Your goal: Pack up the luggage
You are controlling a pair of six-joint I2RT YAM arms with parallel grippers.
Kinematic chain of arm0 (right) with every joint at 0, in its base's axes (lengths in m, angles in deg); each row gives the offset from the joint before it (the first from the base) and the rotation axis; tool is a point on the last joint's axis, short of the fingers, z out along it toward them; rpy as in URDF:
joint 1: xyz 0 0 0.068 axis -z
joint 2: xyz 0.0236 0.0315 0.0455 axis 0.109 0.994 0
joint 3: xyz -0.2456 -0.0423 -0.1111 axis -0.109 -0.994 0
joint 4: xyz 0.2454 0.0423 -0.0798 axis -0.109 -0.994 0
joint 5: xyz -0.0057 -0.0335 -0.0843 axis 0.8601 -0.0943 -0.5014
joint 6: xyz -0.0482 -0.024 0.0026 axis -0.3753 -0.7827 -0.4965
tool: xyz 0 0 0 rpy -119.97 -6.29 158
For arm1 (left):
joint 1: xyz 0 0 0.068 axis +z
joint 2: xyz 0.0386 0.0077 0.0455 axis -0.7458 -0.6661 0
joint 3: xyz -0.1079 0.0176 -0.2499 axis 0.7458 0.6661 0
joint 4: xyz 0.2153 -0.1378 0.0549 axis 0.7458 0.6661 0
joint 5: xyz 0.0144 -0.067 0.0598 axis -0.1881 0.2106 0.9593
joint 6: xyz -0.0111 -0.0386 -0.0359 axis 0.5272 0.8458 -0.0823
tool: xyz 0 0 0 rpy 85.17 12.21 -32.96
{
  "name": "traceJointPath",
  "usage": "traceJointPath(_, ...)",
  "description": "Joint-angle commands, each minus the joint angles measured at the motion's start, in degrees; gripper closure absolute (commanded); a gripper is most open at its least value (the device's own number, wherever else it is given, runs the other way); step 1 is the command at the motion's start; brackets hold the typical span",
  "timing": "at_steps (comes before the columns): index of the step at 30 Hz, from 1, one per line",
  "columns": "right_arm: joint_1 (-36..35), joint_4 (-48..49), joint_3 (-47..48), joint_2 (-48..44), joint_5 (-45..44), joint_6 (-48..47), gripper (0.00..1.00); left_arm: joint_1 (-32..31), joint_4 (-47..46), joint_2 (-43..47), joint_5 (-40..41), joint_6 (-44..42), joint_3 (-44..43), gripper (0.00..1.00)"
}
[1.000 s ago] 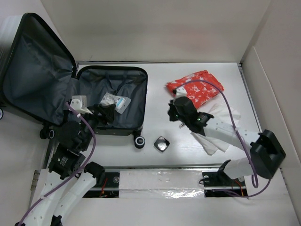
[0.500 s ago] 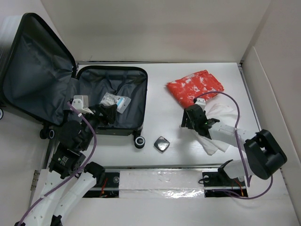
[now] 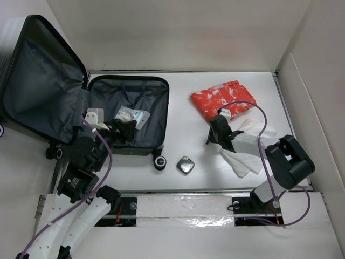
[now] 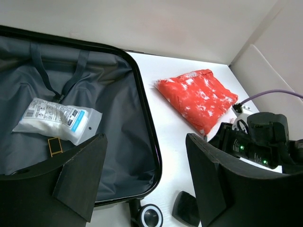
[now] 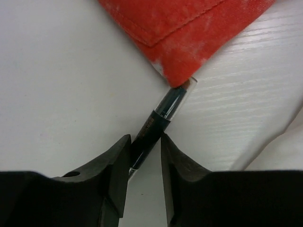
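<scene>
The luggage [image 3: 148, 97] lies open at the left, dark grey lining up, lid [image 3: 38, 81] propped up; it also shows in the left wrist view [image 4: 113, 104]. A white packet [image 3: 131, 115] [image 4: 57, 118] lies inside. My left gripper [image 3: 121, 129] [image 4: 147, 156] is open and empty above the middle of the case. My right gripper [image 3: 212, 137] [image 5: 145, 142] is down at the table, its fingers closed on the lower end of a dark pen-like tube [image 5: 163, 116]. The tube's top end touches a corner of a red folded cloth [image 5: 180, 28] [image 3: 223, 100].
A small black square case [image 3: 186, 165] [image 4: 185, 208] lies on the table beside the luggage's wheel [image 3: 159, 162]. White cloth [image 3: 245, 156] lies under the right arm. White walls ring the table at the back and right.
My right gripper has dropped from beside the red cloth down to the table and drawn in, closing round the dark tube. The left arm has barely moved.
</scene>
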Motion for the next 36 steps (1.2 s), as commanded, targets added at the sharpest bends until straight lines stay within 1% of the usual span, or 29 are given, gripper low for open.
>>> traceJointPath(1,-2.5,-0.2,0.7,0.3,-0.6,1.5,0.7,0.2,-2.6,1.3,-0.1,-0.5,0.5,0.35)
traceJointPath(4,-4.5,0.2,-1.0,-0.7,-0.5,2.0,0.78,0.2,-2.6,1.7,-0.9,-0.5,0.6,0.35)
traceJointPath(5,-5.2,0.3,-1.6,-0.8,-0.6,2.2,0.87,0.2,-2.6,1.8,-0.9,-0.5,0.6,0.35)
traceJointPath(7,-6.1,-0.2,-1.7,-1.6,-0.2,2.3,0.94,0.2,-2.9,1.6,-0.8,-0.5,0.6,0.35)
traceJointPath(11,-10.2,-3.0,1.2,-5.5,-0.7,0.1,0.97,0.2,-2.3,0.9,-0.9,-0.5,0.4,0.35)
traceJointPath(14,-12.9,-5.7,5.7,-9.2,-1.7,-2.0,0.97,0.2,-2.6,1.6,0.3,-0.5,0.6,0.35)
traceJointPath(17,-14.1,-2.5,9.2,-11.7,2.0,-4.6,0.97,0.2,-2.4,1.6,0.5,-0.5,0.5,0.35)
traceJointPath(18,-14.7,0.2,10.3,-11.6,5.1,-6.0,0.98,0.2,-2.3,1.6,0.5,-0.4,0.5,0.35)
traceJointPath(19,-14.7,1.4,13.7,-11.4,6.5,-6.5,0.98,0.2,-2.4,1.9,0.8,-0.5,0.5,0.35)
traceJointPath(22,-17.5,4.4,19.9,-7.3,11.0,-7.4,0.98,0.2,-2.6,1.6,1.4,-0.4,0.6,0.35)
traceJointPath(23,-18.2,5.9,24.7,-5.7,12.5,-7.4,0.98,0.2,-2.6,1.5,1.4,-0.4,0.6,0.35)
traceJointPath(24,-18.2,7.6,27.8,-1.2,17.5,-7.0,0.98,0.2,-2.5,1.3,1.3,-0.4,0.6,0.35)
traceJointPath(25,-18.2,7.8,31.4,1.3,20.5,-6.9,0.96,0.2,-2.5,0.9,1.3,-0.4,0.6,0.35)
traceJointPath(26,-18.2,7.9,35.0,3.6,23.4,-6.8,0.89,0.2,-2.6,0.9,1.4,-0.4,0.5,0.35)
traceJointPath(27,-18.7,7.7,40.7,6.8,26.4,-6.6,0.77,0.2,-2.5,0.5,1.8,-0.5,0.6,0.35)
traceJointPath(28,-18.7,7.6,42.4,7.7,27.3,-6.7,0.51,0.2,-2.3,0.1,2.2,-0.5,0.6,0.35)
traceJointPath(29,-18.7,7.5,43.1,7.8,27.8,-7.2,0.43,0.2,-2.1,-0.2,2.3,-0.5,0.5,0.35)
traceJointPath(31,-18.7,8.1,39.3,5.4,24.9,-9.6,0.32,0.2,-1.6,-0.3,2.4,-0.6,0.3,0.35)
traceJointPath(32,-18.7,8.2,36.9,4.0,22.9,-10.2,0.32,0.2,-1.6,-0.2,2.4,-0.5,0.4,0.35)
traceJointPath(33,-18.7,7.7,34.1,2.7,20.3,-11.5,0.35,0.2,-2.3,0.1,2.4,-0.6,0.5,0.35)
traceJointPath(34,-18.2,7.4,28.2,0.0,19.9,-12.2,0.53,0.2,-2.6,0.4,2.0,-0.8,0.6,0.35)
traceJointPath(36,-18.2,6.0,22.1,-2.1,17.1,-13.4,0.7,0.2,-2.8,0.2,1.6,-0.8,0.5,0.36)
